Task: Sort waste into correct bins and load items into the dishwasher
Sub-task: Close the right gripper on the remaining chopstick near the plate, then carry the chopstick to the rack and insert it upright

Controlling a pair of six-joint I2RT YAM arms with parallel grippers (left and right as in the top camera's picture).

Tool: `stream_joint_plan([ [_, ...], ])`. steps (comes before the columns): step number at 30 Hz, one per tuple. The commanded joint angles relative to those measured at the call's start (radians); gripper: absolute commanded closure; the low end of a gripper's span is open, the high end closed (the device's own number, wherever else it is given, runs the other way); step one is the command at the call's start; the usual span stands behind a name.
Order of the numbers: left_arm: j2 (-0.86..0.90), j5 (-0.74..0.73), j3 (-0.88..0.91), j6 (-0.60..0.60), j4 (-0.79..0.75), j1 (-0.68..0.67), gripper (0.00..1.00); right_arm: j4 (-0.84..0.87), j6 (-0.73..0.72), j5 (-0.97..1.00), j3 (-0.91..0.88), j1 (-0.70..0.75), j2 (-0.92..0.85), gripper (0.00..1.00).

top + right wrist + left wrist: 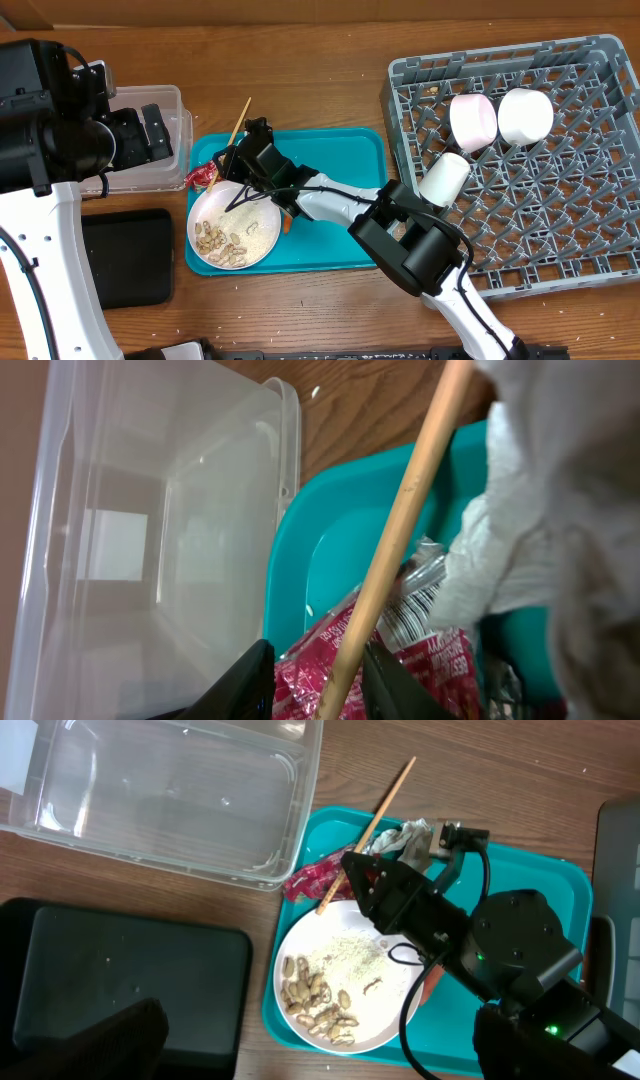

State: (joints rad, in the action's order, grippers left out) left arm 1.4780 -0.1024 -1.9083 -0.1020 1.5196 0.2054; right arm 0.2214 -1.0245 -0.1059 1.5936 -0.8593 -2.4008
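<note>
Right now the right fingers (240,160) are low over one corner of the teal tray (340,150). A thin wooden chopstick (400,520) runs up between them. The shiny red wrapper (430,665) lies between them too, under the stick. The two fingers are close together, but I cannot tell if they pinch anything.

Just beside them is the crumpled white tissue (520,530), on the tray. Near their other side sits the round white plate (390,1005). It has peanut shells (315,1005) and rice crumbs (345,955) on it. A little behind the fingers, under the arm, a small orange carrot (287,222) peeks out at the plate's edge.

Past the fingertips, off the tray, the clear tub (170,790) stands on the wooden surface (300,70). The left fingers (143,133) hang over that tub. They are spread wide with nothing in them. The black tray (120,970) lies next to the tub.

Well behind the right fingers is the grey dish rack (560,230). Two bowls (473,120) and a cup (443,178) sit in it.
</note>
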Motion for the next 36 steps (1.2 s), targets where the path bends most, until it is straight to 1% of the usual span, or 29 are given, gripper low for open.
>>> stream_joint_plan([
  [1,0.009,0.006,0.002,0.001,-0.002,0.004,0.0,-0.044,-0.001,-0.011,0.024,-0.016,-0.048,0.68],
  [3,0.009,0.006,0.002,0.001,-0.002,0.004,0.0,-0.063,0.002,-0.006,0.024,-0.023,-0.048,0.65],
  [5,0.009,0.006,0.002,0.001,-0.002,0.004,0.0,-0.074,0.003,0.006,0.024,-0.027,-0.048,0.64],
  [10,0.009,0.006,0.002,0.001,-0.002,0.004,0.0,-0.141,-0.027,0.016,0.024,-0.027,-0.048,0.65],
  [11,0.009,0.006,0.002,0.001,-0.002,0.004,0.0,-0.154,-0.036,0.016,0.024,-0.027,-0.048,0.66],
  [13,0.009,0.006,0.002,0.001,-0.002,0.004,0.0,-0.164,-0.047,0.016,0.024,-0.027,-0.048,0.75],
  [14,0.009,0.006,0.002,0.001,-0.002,0.004,0.0,-0.164,-0.047,0.016,0.024,-0.027,-0.048,0.77],
  [18,0.009,0.006,0.002,0.001,-0.002,0.004,0.0,-0.163,-0.046,0.019,0.024,-0.027,-0.048,0.8],
  [21,0.009,0.006,0.002,0.001,-0.002,0.004,0.0,-0.158,-0.044,0.016,0.024,-0.027,-0.048,0.79],
  [22,0.009,0.006,0.002,0.001,-0.002,0.004,0.0,-0.149,-0.026,0.009,0.024,-0.028,-0.048,0.8],
  [23,0.009,0.006,0.002,0.001,-0.002,0.004,0.0,-0.143,-0.008,0.003,0.024,-0.028,-0.048,0.84],
  [27,0.009,0.006,0.002,0.001,-0.002,0.004,0.0,-0.133,0.018,-0.001,0.024,-0.028,-0.048,0.86],
  [32,0.009,0.006,0.002,0.001,-0.002,0.004,0.0,-0.108,0.128,-0.027,0.026,-0.027,-0.023,0.92],
  [36,0.009,0.006,0.002,0.001,-0.002,0.004,0.0,-0.143,0.212,-0.026,0.03,-0.026,0.043,0.94],
])
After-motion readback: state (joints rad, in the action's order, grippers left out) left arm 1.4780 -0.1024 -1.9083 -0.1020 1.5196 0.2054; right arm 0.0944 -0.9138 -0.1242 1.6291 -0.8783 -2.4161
